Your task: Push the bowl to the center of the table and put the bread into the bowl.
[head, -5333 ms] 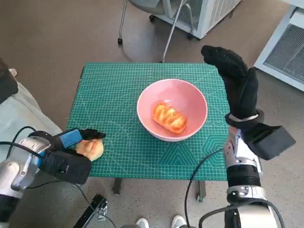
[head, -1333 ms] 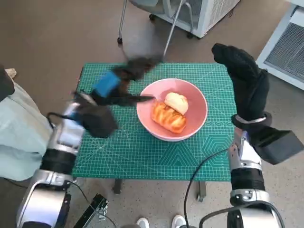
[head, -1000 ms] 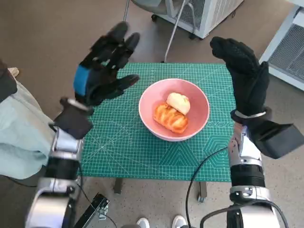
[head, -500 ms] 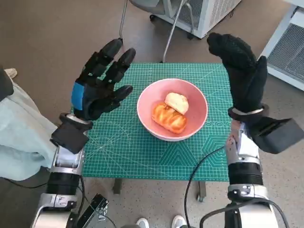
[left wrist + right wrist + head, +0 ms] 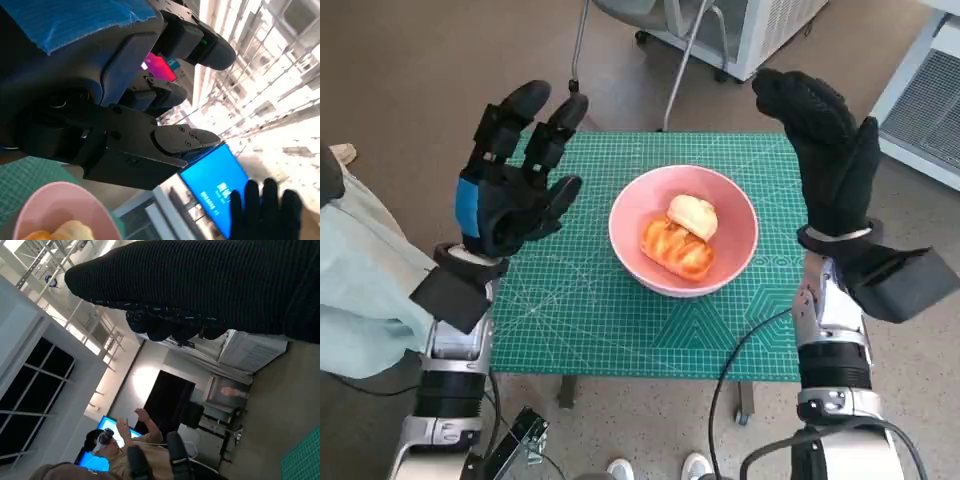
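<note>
A pink bowl (image 5: 650,268) sits near the middle of the green mat (image 5: 580,310) and holds two pieces of bread: a striped golden roll (image 5: 674,250) and a pale bun (image 5: 691,214) resting behind it. The bowl's rim (image 5: 35,192) and a bit of bread (image 5: 65,232) also show in the left wrist view. My left hand (image 5: 510,180) is raised upright above the mat's left side, fingers spread, holding nothing. My right hand (image 5: 825,150) is raised upright beyond the bowl's right side, fingers together and straight, empty. The right glove (image 5: 265,210) shows in the left wrist view too.
Chair legs (image 5: 670,70) and a white cabinet (image 5: 760,30) stand behind the table. A white unit (image 5: 925,90) is at the right. Pale cloth (image 5: 360,280) lies at the left edge. A person wearing a headset (image 5: 125,450) sits in the right wrist view.
My left hand let go of the pale bun into the bowl, then rose and drew back to the left, fingers spreading. The right hand stayed raised.
</note>
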Robot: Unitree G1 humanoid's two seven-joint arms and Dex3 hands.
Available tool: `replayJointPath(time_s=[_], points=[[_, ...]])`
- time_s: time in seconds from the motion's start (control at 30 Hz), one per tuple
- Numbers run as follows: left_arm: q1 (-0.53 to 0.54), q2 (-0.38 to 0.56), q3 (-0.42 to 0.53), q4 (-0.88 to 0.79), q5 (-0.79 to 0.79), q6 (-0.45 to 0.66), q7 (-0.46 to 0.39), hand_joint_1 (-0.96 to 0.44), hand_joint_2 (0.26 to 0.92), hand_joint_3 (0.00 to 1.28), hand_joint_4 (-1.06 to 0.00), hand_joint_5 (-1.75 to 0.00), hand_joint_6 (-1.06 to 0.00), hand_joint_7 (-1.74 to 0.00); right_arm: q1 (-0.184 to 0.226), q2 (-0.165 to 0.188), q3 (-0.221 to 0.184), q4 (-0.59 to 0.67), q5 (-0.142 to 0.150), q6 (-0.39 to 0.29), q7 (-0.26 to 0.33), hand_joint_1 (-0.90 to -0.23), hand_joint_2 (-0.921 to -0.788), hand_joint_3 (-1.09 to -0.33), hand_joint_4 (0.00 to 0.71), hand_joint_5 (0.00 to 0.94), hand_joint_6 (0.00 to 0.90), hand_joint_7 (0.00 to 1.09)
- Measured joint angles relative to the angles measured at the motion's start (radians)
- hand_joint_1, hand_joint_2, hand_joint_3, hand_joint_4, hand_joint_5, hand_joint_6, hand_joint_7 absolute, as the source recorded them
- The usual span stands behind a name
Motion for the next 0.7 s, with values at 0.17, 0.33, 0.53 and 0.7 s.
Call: replayJointPath(time_s=[0.17,0.33,0.53,0.7], points=[[0.0,0.0,0.001,-0.003,0.0,-0.004,0.0,0.03,0.7,0.61,-0.15,-0.66,-0.13,-0.85,0.0,-0.001,0.0,0.0,-0.001,0.0,0.0,-0.543,-0.921,-0.601,0.388,0.0,0.087,0.77],[0.0,0.0,0.002,-0.008,0.0,-0.004,-0.001,0.03,0.696,0.62,-0.14,-0.69,-0.12,-0.87,0.0,-0.001,0.0,0.0,-0.003,0.0,0.0,-0.542,-0.921,-0.6,0.389,0.0,0.088,0.76],[0.0,-0.001,0.005,-0.018,0.0,-0.005,0.003,0.03,0.693,0.63,-0.13,-0.71,-0.12,-0.88,0.0,-0.001,0.0,0.005,-0.009,0.0,0.0,-0.541,-0.921,-0.599,0.389,0.0,0.089,0.76],[0.0,-0.012,0.007,-0.025,0.002,-0.006,0.029,0.03,0.694,0.63,-0.13,-0.72,-0.12,-0.87,0.0,0.0,0.001,0.006,-0.011,0.0,-0.001,-0.542,-0.921,-0.598,0.388,0.0,0.09,0.76]])
